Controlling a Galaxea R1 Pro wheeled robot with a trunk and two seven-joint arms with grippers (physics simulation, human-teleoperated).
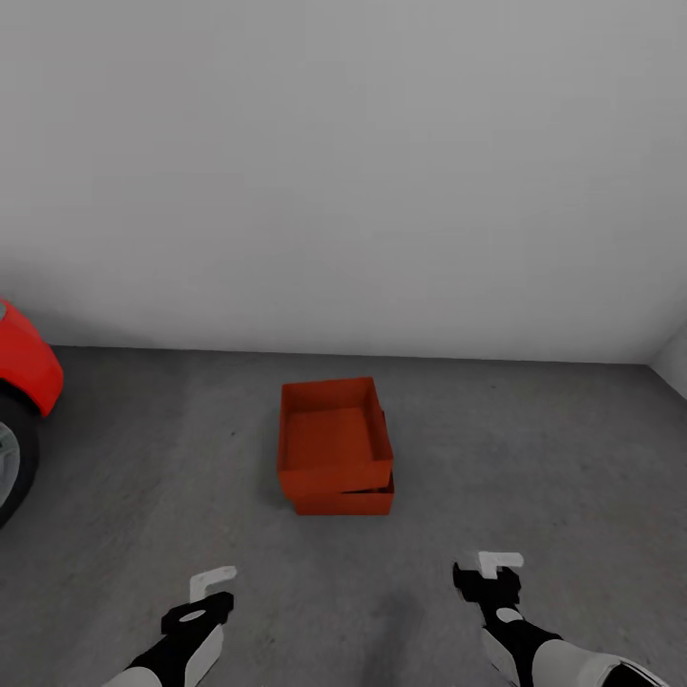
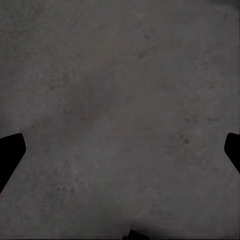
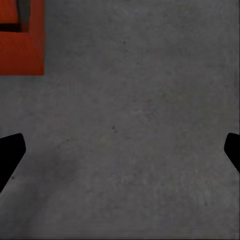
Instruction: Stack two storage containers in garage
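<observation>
1. Overhead, the head view takes in the wall (image 1: pixel 343 162): plain pale grey, meeting the floor along a straight line, with a corner just visible at far right.
2. Floor (image 1: pixel 534 448): dark grey, matte, speckled concrete. Both wrist views look straight down onto it; the left wrist view gives bare speckled floor between its two fingertips.
3. Car (image 1: pixel 24 382): red body panel and part of a dark tyre at the left edge of the head view, well apart from the boxes.
4. Top box (image 1: pixel 329 439): orange-red, lidless, sitting on the lower one, slightly skewed so its edges do not line up. Its inside looks empty.
5. Bottom box (image 1: pixel 348 499): same colour, on the floor near the wall; its front wall and right corner show under the top box. The right wrist view catches a corner of the stack (image 3: pixel 20 47) at its edge, too cropped to tell which box.
6. Right gripper (image 1: pixel 489 571): low over the floor, near the stack's right front, not touching it. Its wrist view shows dark fingertips at opposite edges: spread wide, nothing between them.
7. Left gripper (image 1: pixel 212 584): over bare floor, left of and nearer than the stack. Fingertips likewise far apart, nothing held.
</observation>
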